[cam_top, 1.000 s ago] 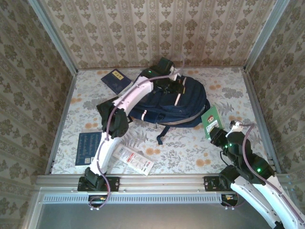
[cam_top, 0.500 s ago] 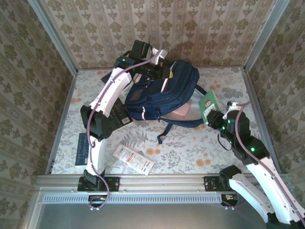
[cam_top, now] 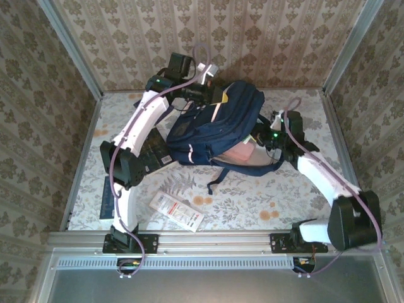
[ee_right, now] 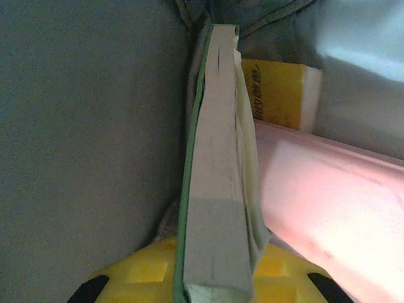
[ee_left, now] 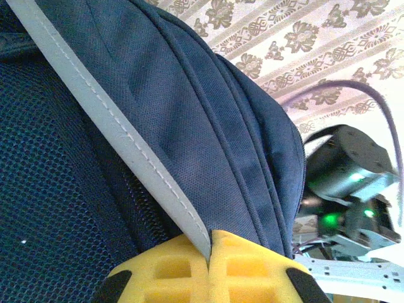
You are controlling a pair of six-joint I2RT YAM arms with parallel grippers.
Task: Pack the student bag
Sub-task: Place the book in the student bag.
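Observation:
The navy student bag lies at the back middle of the table, its top lifted off the surface. My left gripper holds that top; in the left wrist view the yellow fingers are shut on the bag's pale stripe trim. My right gripper reaches into the bag's open right side. It is shut on a green-covered book, seen edge-on inside the bag. Beside the book sit a pink item and a yellow-spined book.
A dark blue book lies at the front left, partly behind the left arm. A white and red packet lies near the front edge. Another dark book sits under the left arm. A loose strap trails forward from the bag.
My left gripper has pulled the bag's top up and toward the back left, opening it. The right arm swung from the front right to the bag and pushed the green book into the opening.

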